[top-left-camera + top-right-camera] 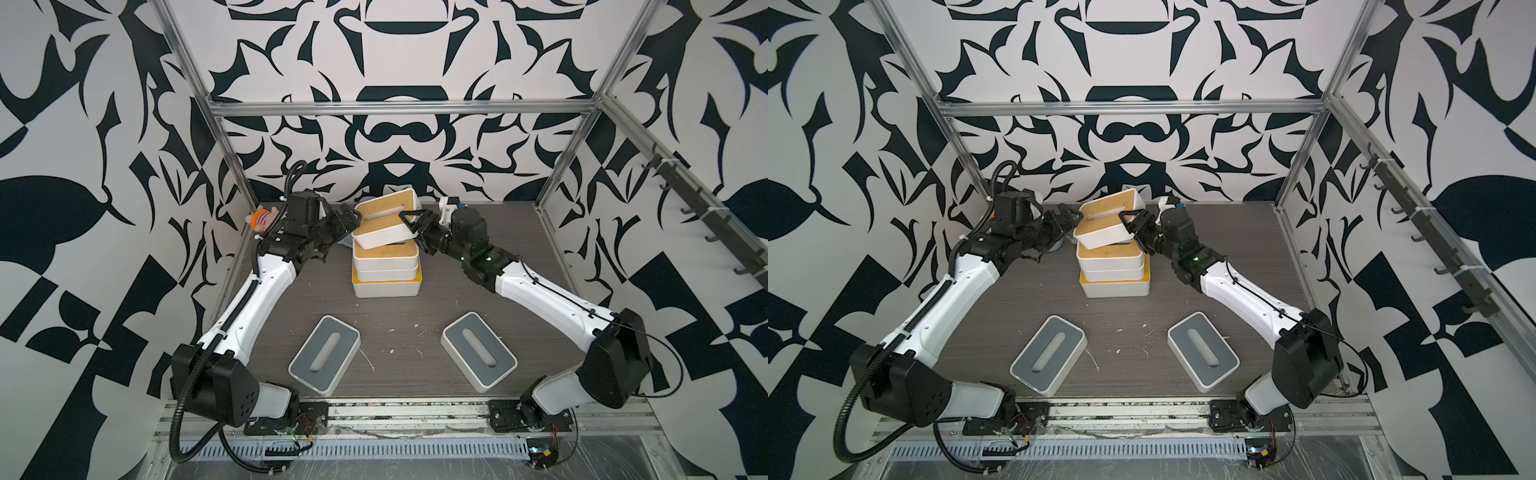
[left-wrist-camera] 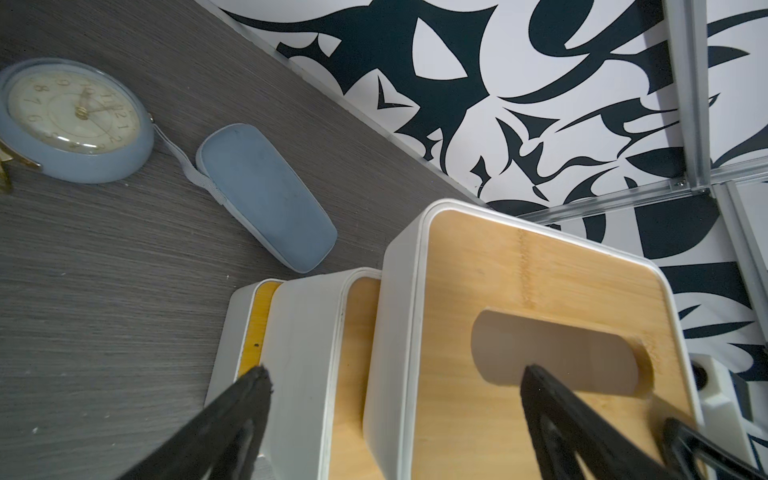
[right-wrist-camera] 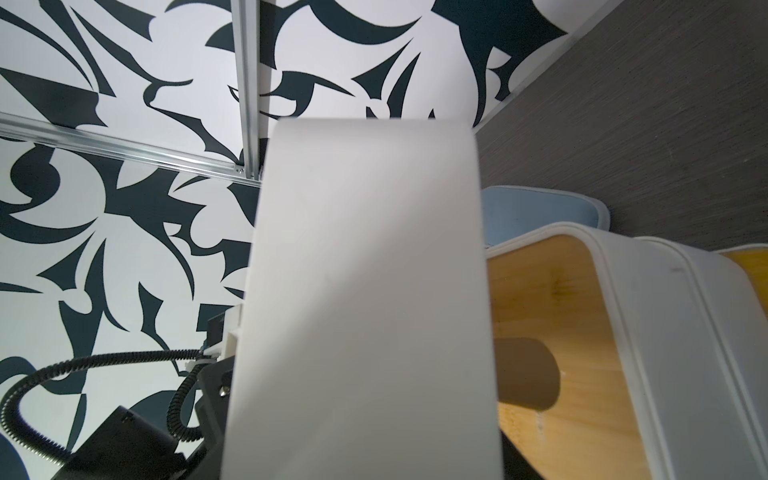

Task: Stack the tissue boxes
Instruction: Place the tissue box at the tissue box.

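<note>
Nearest on the desk [image 1: 395,316] lie the left grey box [image 1: 345,353] and the right grey box [image 1: 465,353], flat, lids up, well apart and angled toward each other. Beyond them at mid-desk stands the stack: the yellow box [image 1: 386,289] at the bottom, a lower box [image 1: 386,275] on it, and a bamboo box [image 1: 384,250] on that, lid showing. Above the stack a top box [image 1: 376,227] hangs tilted, its bamboo lid tipped toward the left; whether its lower edge touches the stack I cannot tell. The right hand [image 1: 407,222] is clenched on that box's right end, with one finger on the lid by the slot and one under the wall. The left hand [image 1: 354,218] is released at the other end, jaws spread wide; in the left wrist view one finger [image 2: 552,407] lies over the slot and the other stands clear of the wall. Farther back lie a blue pouch [image 2: 266,195] and a clock [image 2: 75,120] — and a plush toy [image 1: 264,218] in the far left corner.
</note>
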### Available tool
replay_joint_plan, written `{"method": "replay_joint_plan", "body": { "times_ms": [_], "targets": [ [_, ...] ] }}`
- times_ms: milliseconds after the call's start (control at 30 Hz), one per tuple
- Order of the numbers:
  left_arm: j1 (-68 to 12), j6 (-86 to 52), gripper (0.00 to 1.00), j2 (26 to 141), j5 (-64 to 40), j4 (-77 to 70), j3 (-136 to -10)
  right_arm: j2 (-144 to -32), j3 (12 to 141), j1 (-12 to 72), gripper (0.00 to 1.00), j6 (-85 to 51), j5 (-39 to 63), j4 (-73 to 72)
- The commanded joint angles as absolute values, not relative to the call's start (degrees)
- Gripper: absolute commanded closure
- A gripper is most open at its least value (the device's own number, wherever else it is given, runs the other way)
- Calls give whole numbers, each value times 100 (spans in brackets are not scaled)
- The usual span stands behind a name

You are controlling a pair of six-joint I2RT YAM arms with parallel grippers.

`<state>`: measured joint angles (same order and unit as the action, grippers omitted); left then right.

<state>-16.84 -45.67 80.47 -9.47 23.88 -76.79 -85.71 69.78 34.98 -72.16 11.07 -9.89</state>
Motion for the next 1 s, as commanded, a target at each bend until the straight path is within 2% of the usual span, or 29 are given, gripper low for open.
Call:
{"method": "replay_joint_plan", "body": {
  "times_ms": [0, 133, 500, 967],
  "targets": [
    [-1670, -4632, 2, 8127, -1058, 2259, -7886, -8473, 6962, 3525, 56, -7295, 1283, -1546],
    [-1711, -4573, 4, 8289, -1276, 2319, -8049, -8455, 6978, 3527, 51, -7244, 1316, -1325],
    [-1890, -4274, 6, 8761, -849, 2790, -8566, -8411, 7187, 3524, 32, -6983, 1419, -437],
    [-2020, -3999, 13, 9009, -513, 3168, -8746, -8256, 7438, 3527, 18, -6486, 1408, 642]
  ]
}}
